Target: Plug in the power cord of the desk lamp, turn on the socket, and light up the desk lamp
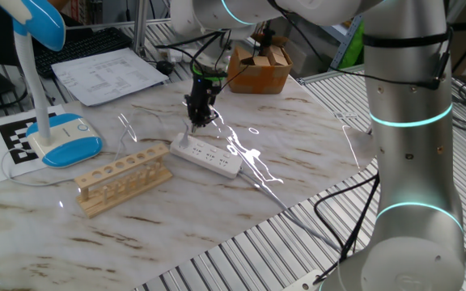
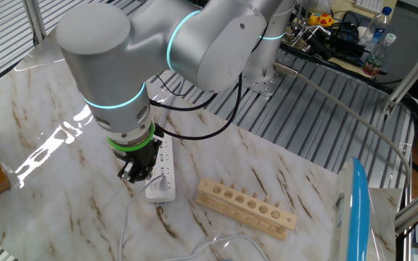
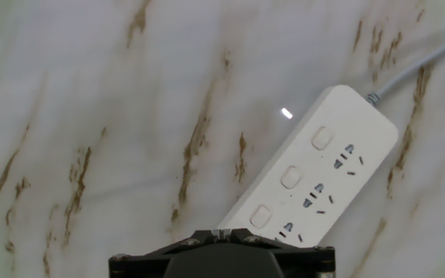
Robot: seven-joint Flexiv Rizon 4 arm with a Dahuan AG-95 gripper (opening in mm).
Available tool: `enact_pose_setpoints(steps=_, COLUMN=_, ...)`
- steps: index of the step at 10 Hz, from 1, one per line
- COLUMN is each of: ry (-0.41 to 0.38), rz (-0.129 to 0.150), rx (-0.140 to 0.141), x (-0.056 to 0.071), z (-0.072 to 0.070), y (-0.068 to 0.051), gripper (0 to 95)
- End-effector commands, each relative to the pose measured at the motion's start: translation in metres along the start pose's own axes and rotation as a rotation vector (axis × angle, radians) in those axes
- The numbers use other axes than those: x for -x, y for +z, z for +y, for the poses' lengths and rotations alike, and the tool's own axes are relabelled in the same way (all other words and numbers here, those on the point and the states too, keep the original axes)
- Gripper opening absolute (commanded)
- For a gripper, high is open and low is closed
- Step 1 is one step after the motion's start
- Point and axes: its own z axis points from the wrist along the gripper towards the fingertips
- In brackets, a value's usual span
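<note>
Fingers pressed together, empty, the black gripper (image 1: pixel 198 121) hangs over the long white plastic socket (image 1: pixel 209 154), which stretches toward four o'clock.

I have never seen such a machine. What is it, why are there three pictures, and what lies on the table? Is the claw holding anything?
It is one silver robot arm with a two-fingered claw. Two pictures come from fixed cameras on different sides of the marble table. The third comes from a camera on the hand, looking down along the fingers. On the table lie a white power strip, a wooden rack with holes, and a blue-and-white lamp. The claw is shut just above one end of the strip. I see nothing held in it.
</note>
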Motion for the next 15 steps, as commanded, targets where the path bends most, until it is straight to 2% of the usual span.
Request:
enact_pose_setpoints(steps=1, ry=-0.316, rz=0.003, rx=-0.086, x=-0.013, z=-0.018, y=-0.009, gripper=0.0)
enact_pose_setpoints(steps=3, ry=-0.431, rz=0.011, rx=-0.093, x=-0.014, z=-0.032, y=-0.014, gripper=0.0)
enact_pose_setpoints(steps=5, ry=-0.489, rz=0.013, rx=-0.099, x=-0.012, z=-0.039, y=-0.018, gripper=0.0)
enact_pose_setpoints(steps=6, ry=-0.587, rz=0.022, rx=-0.104, x=-0.012, z=-0.05, y=-0.018, gripper=0.0)
enact_pose_setpoints(steps=7, ry=-0.606, rz=0.023, rx=-0.106, x=-0.019, z=-0.054, y=-0.021, gripper=0.0)
enact_pose_setpoints(steps=8, ry=-0.645, rz=0.027, rx=-0.11, x=-0.032, z=-0.064, y=-0.026, gripper=0.0)
enact_pose_setpoints(steps=9, ry=-0.66, rz=0.028, rx=-0.11, x=-0.038, z=-0.068, y=-0.027, gripper=0.0)
enact_pose_setpoints(steps=10, ry=-0.667, rz=0.023, rx=-0.099, x=-0.057, z=-0.075, y=-0.023, gripper=0.0)
enact_pose_setpoints(steps=12, ry=-0.679, rz=0.008, rx=-0.071, x=-0.077, z=-0.079, y=-0.013, gripper=0.0)
enact_pose_setpoints(steps=13, ry=-0.693, rz=0.005, rx=-0.054, x=-0.086, z=-0.081, y=-0.008, gripper=0.0)
enact_pose_setpoints(steps=15, ry=-0.721, rz=-0.012, rx=-0.044, x=-0.092, z=-0.08, y=0.002, gripper=0.0)
